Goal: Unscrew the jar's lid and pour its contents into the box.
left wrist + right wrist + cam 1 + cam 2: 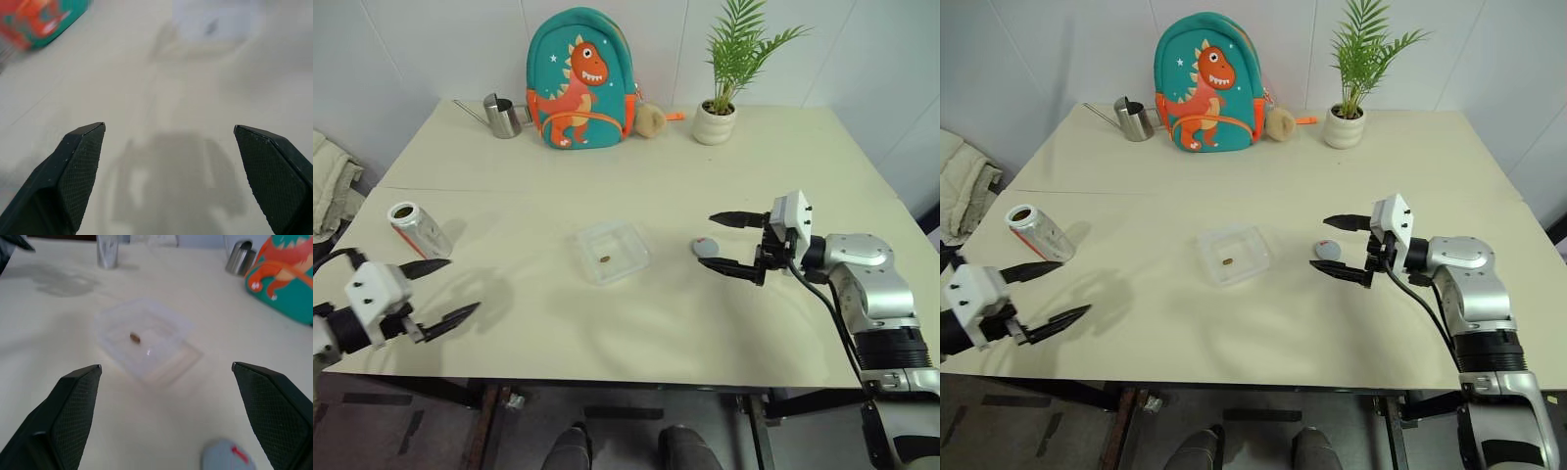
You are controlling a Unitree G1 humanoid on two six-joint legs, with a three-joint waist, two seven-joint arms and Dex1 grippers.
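The left hand (438, 290) hangs at the near left, its two black fingers spread wide and pointing right, holding nothing. The right hand (732, 242) reaches in from the right on a silver arm, fingers spread wide, pointing left, also empty.

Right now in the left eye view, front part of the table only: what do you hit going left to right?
left gripper → jar → box with the contents inside → lid → right gripper. The lid and the right fingertips nearly coincide; the rest of that gripper lies further right.
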